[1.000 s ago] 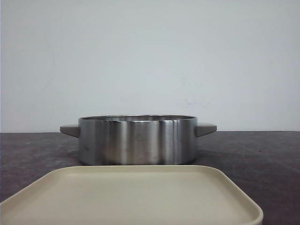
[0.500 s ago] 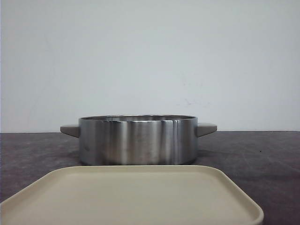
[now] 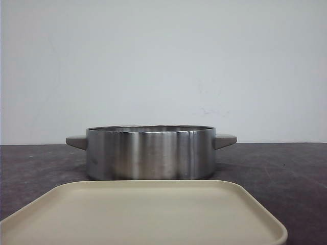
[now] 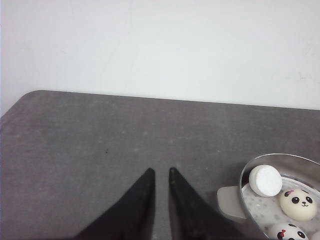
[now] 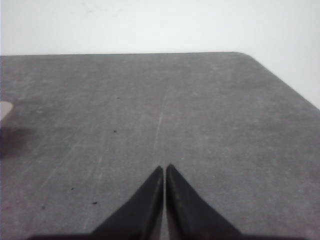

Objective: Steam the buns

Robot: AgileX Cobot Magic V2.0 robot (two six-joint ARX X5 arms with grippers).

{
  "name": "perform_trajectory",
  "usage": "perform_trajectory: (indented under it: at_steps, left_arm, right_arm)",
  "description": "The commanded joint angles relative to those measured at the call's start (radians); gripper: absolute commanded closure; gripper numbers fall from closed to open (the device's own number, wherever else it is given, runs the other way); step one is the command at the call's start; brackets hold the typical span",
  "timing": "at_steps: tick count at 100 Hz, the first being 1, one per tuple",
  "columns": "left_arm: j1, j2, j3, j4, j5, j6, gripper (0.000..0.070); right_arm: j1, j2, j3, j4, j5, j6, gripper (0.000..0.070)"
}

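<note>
The buns already lie inside the steel pot, which stands mid-desk just behind the beige tray at the near edge. The left wrist view shows one panda-faced bun whole, a second cut off by the frame edge, and one turned so only a plain white round face shows; a fourth cannot be confirmed from here.

The left gripper is the nearer one — the pot's grey handle and rim sit just beside it, off toward the desk's middle, while straight ahead of it lies only bare desk running to the far left corner. Its fingers stand a narrow slit apart and hold nothing.

The right gripper has its tips pressed together, empty, aimed at the far right corner — well apart from the pot.

The loading looks done, and the right arm is the one moving now, while the left stands still.
</note>
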Motion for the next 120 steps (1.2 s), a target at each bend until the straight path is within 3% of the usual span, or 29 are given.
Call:
perform_trajectory:
  at_steps: [1,102,113,120]
  left_arm:
    - [-0.002,0.005,0.012,0.007,-0.002,-0.002,0.0700]
    - [0.000,0.005,0.012,0.006,-0.003,0.008,0.0700]
    - [0.019,-0.018,-0.028,0.019,0.014,-0.028,0.0700]
    - [0.048,-0.056,-0.116,0.088,0.085,-0.018,0.0700]
  right_arm:
    - [-0.002,-0.001,-0.004,-0.005,0.006,0.002,0.0699]
    - [-0.001,-0.001,-0.003,0.008,0.003,0.002,0.0699]
    - [-0.001,-0.001,-0.003,0.008,0.003,0.002,0.0699]
    - [-0.001,-0.001,-0.003,0.008,0.003,0.002,0.0699]
